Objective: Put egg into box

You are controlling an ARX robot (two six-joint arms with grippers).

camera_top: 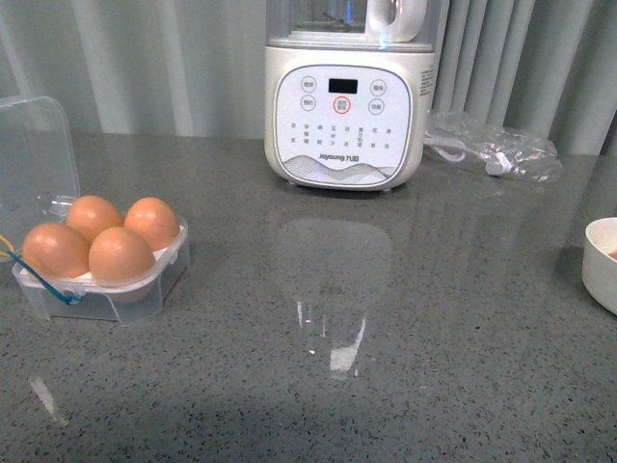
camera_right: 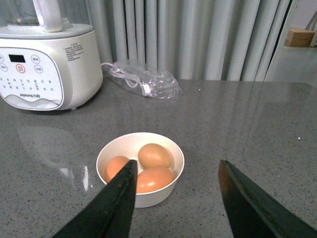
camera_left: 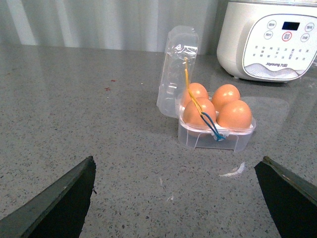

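The box is found at the left edge of the front view, a little above mid-height, standing on the grey counter with its clear lid swung up and back behind it. All four hollows are seen to be filled: four eggs are seated upright in two rows, touching or nearly touching one another, and no hollow is left free. A yellow and blue cord is draped from the lid down over the front wall of the box. By this showing the placing itself is judged to be complete, since no room for a further egg can be made out; only the lid is left unclosed, which the task sentence does not ask for. Three more eggs are held in a white bowl, cut by the right edge of the front view and well apart from the box. Between the two, at upper centre, a white blender is set, with a crumpled plastic bag just beside it to the right. Neither arm is shown in the front view. The left gripper is spread wide with nothing between its fingers, pointed toward the box but clear of it. The right gripper is likewise spread wide and empty, facing the bowl.
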